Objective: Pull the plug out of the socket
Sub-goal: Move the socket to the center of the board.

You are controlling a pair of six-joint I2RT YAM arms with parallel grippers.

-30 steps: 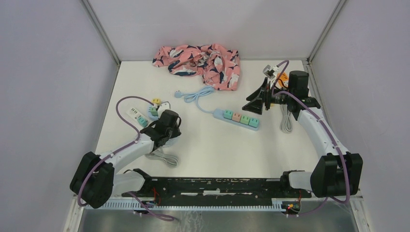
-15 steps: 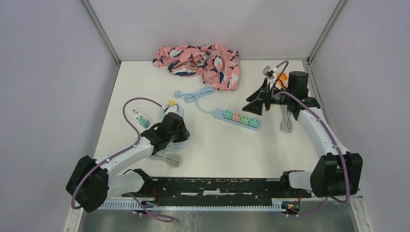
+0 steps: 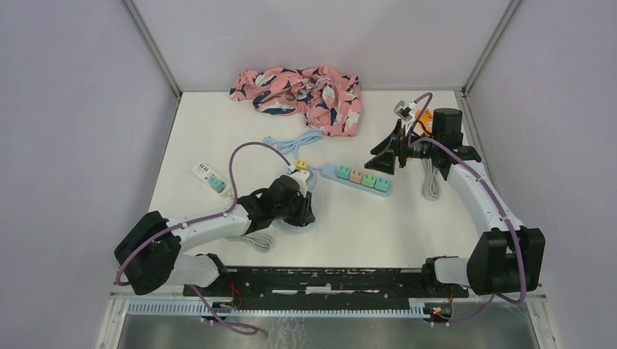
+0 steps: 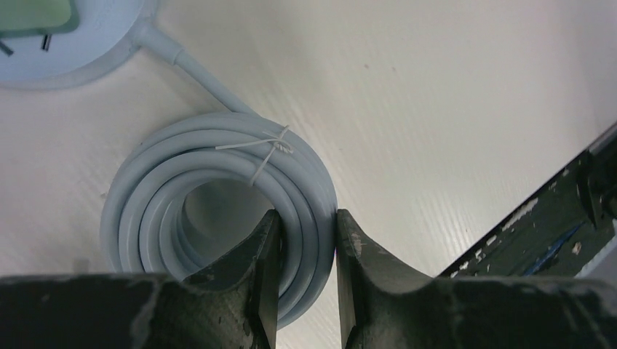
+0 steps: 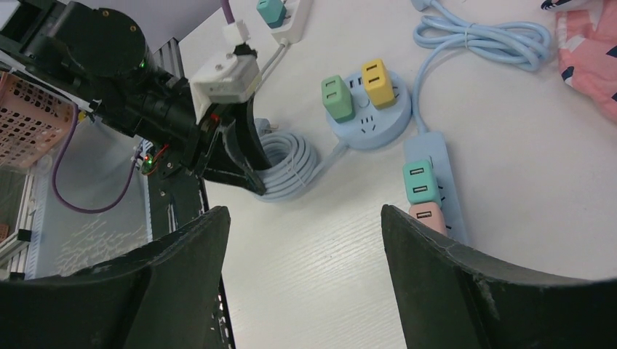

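Note:
A round pale-blue socket [image 5: 369,122] carries a green plug [image 5: 335,97] and a yellow plug [image 5: 378,75]; from above the round socket [image 3: 300,173] lies at mid-table. Its coiled pale cable [image 4: 218,182] is pinched between the jaws of my left gripper [image 4: 305,218], which is shut on one side of the coil. The left gripper [image 3: 300,213] sits just in front of the socket. My right gripper [image 5: 302,218] hovers open over bare table; from above the right gripper [image 3: 384,156] is beside the long blue power strip [image 3: 356,177], which holds several coloured plugs.
A white strip [image 3: 207,176] with a teal plug lies at the left. A pink patterned cloth [image 3: 302,89] is bunched at the back, with a bundled blue cord [image 3: 295,142] before it. Grey cable coils [image 3: 431,182] lie near the left arm [image 3: 251,240] and by the right arm.
My left gripper has dragged the round socket and its coil rightwards, away from the white strip, towards the long power strip. The right arm has stayed still.

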